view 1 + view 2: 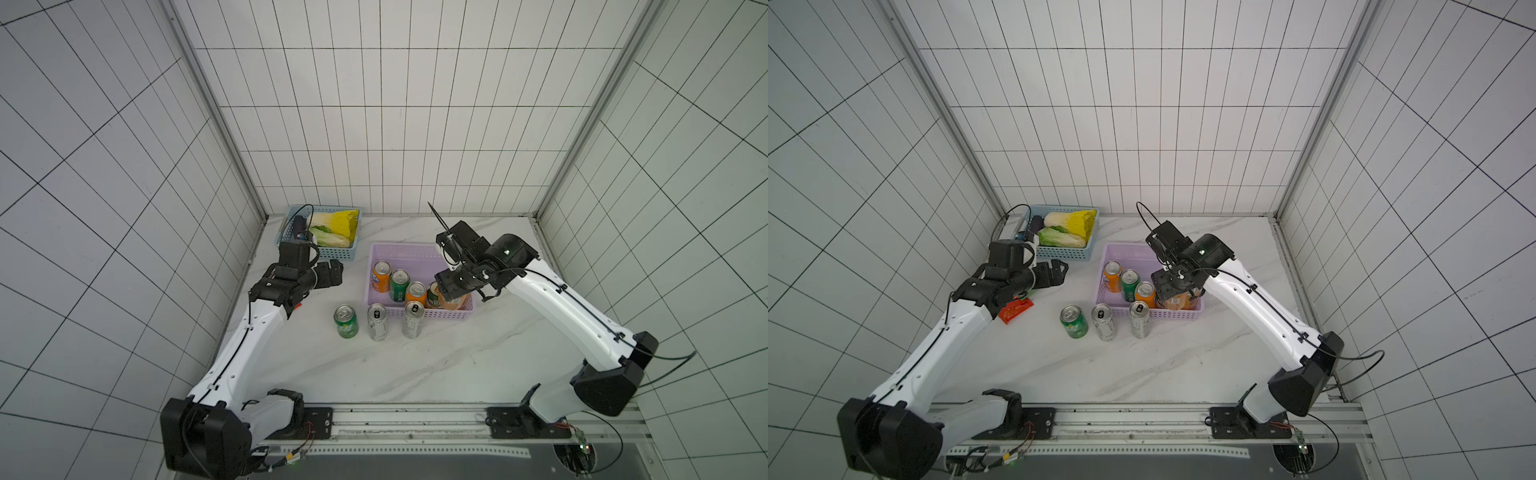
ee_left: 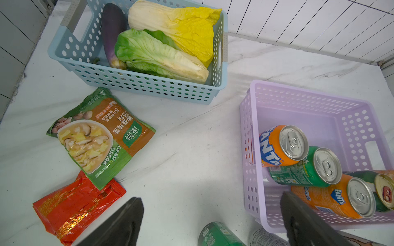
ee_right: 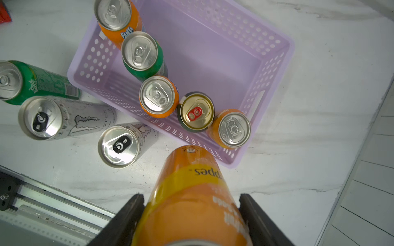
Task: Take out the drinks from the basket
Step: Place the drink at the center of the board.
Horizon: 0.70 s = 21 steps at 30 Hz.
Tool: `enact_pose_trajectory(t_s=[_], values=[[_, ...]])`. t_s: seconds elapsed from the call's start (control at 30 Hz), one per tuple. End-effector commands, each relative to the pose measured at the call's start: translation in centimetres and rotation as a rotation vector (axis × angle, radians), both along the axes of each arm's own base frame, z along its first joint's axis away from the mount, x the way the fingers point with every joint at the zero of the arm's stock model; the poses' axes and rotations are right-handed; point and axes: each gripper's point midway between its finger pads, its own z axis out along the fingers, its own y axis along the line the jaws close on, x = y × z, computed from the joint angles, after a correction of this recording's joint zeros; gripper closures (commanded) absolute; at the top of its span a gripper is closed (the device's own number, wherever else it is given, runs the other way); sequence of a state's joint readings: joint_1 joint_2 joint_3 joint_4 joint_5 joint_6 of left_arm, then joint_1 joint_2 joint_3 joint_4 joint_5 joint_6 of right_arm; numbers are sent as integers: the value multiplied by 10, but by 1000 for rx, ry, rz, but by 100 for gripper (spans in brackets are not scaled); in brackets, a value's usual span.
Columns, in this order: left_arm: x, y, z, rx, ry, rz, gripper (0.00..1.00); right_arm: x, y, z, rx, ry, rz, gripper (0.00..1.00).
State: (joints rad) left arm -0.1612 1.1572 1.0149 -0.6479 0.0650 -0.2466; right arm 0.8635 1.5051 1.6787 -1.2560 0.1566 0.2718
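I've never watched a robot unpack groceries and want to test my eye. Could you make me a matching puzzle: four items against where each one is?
Items
1. slim silver-white metal cans
2. dark green metal can with gold top
3. purple aubergine
4. orange metal can with yellow band

Places
A. in the light blue perforated plastic basket
B. held in the right gripper
C. upright in the lilac perforated plastic basket
D. upright on the white marble table

Pairs: 1-D, 2-C, 3-A, 4-B
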Motion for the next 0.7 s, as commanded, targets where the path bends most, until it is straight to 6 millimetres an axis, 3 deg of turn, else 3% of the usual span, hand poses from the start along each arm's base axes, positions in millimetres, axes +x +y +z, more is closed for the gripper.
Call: enact_pose_trajectory(t_s=[0.0,0.67], values=[[3,0,6,-11,-17,4,2,-3,4,5,95,-37,-35,35],[4,2,4,-9,-10,8,2,-12,8,-74,117,50,-91,36]])
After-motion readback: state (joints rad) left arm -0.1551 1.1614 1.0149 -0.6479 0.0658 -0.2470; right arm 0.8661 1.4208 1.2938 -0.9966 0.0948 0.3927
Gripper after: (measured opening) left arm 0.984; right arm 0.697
